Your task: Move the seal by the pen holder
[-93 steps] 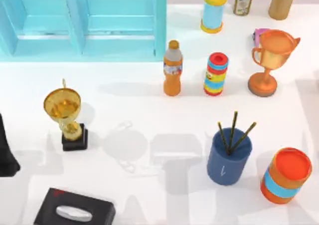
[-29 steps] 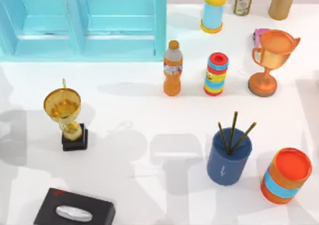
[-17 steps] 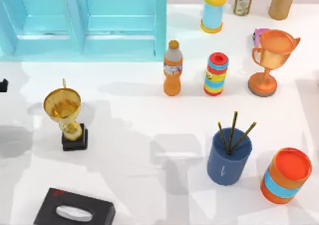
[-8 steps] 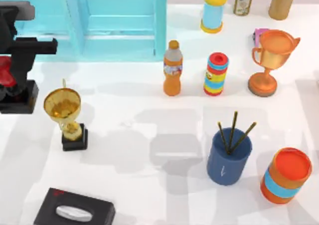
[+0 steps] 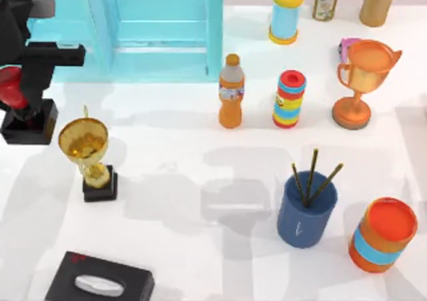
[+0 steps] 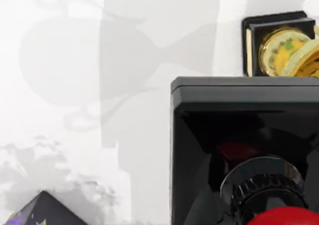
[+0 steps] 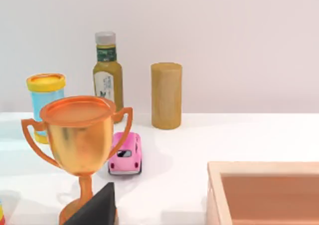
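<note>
Left gripper (image 5: 20, 91) at left edge of table, near the far-left corner, fingers clamped on the red ball knob of the seal (image 5: 27, 117); black square base hangs under it, seems off the table, judging by shadow. In left wrist view, seal base (image 6: 244, 135) large and close, gold trophy (image 6: 284, 48) right behind its edge. Pen holder (image 5: 305, 209), dark blue cup w/ three pencils, stands near front-right part of table, well apart from seal. Right gripper (image 7: 94, 207) parked at right side, near the copper trophy (image 7: 79, 135); fingers' state cannot tell.

Step in hand, as judged: carry the seal across toward pen holder; most of the way not yet done.

To do well:
- Keep height enough to pass over gold trophy (image 5: 85, 144), which stands just beside the path, and the black tissue box (image 5: 100, 284) at front edge.
- Keep grip firm; round glossy knob probably slippery, base may swing.
- Aim for bare table on left side of pen holder, not between it and the orange can (image 5: 382, 234), where space is narrow.
- Come down straight, base flat, beside cup w/o touching pencils.
</note>
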Robot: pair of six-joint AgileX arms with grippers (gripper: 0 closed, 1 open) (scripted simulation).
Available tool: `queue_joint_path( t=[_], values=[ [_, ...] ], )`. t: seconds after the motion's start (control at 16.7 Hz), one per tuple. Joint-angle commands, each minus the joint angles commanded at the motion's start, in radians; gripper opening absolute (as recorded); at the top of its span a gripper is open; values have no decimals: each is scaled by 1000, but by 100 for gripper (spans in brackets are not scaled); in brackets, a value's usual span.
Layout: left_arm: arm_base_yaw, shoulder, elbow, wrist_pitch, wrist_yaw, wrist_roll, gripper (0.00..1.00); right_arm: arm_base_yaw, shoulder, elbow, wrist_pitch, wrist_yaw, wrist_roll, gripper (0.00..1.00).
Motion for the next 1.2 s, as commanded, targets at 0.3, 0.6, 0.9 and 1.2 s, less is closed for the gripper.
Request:
queue_joint_path(
  t=[0.3,0.6,0.9,1.2],
  values=[
    [-223,-30,195,-12,-34,-40,0,0,0,0,0,0,0,100],
    [-484,4,427,-26,-47,-115,0,0,0,0,0,0,0,100],
    [-582,160,513,-58,-32,-368,0,0,0,0,0,0,0,100],
    [-649,371,564,-159,1,-631,0,0,0,0,0,0,0,100]
  ],
)
